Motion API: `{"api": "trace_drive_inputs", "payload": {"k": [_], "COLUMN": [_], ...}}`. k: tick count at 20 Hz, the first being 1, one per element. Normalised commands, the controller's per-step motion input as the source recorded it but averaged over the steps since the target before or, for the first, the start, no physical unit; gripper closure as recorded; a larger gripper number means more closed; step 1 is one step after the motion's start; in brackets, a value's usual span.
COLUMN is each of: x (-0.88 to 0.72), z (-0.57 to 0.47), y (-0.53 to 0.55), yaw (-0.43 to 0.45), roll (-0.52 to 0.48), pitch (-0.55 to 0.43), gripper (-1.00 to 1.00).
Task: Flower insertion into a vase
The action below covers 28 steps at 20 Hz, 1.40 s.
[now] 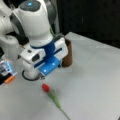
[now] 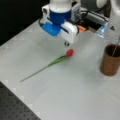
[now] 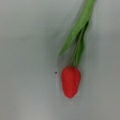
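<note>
Just below the gripper (image 2: 66, 43) and a little off to one side, a red tulip (image 2: 69, 52) lies flat on the grey table (image 2: 75, 95), its green stem (image 2: 40, 70) running away from the hand. The gripper hangs above the bloom, holding nothing; its jaws stand wide apart. The wrist view shows only the flower head (image 3: 71, 81) and leaves, with no fingers in sight. The vase (image 2: 110, 60) stands upright well apart from the gripper, on its far side from the stem. I judge this the reaching step: the flower is not yet grasped, and grasping calls for a descent onto the thin stem.
</note>
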Motion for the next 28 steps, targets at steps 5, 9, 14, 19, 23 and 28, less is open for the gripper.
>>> {"api": "trace_drive_inputs", "payload": {"k": [5,9,14,19,23,28], "x": [0.32,0.28,0.30,0.30,0.19,0.18], "z": [-0.16,-0.26,-0.25,-0.18,-0.08,-0.13], "y": [-0.31,-0.31,-0.23,-0.14,-0.09,-0.08], "yaw": [0.252,0.232,0.204,0.186,0.179,0.181], "roll": [-0.109,-0.058,-0.085,-0.108,-0.117,-0.131], "pitch": [0.132,0.158,0.128,0.066,0.049,0.022], "gripper": [-1.00,-1.00,-1.00,-1.00,-1.00,-1.00]}}
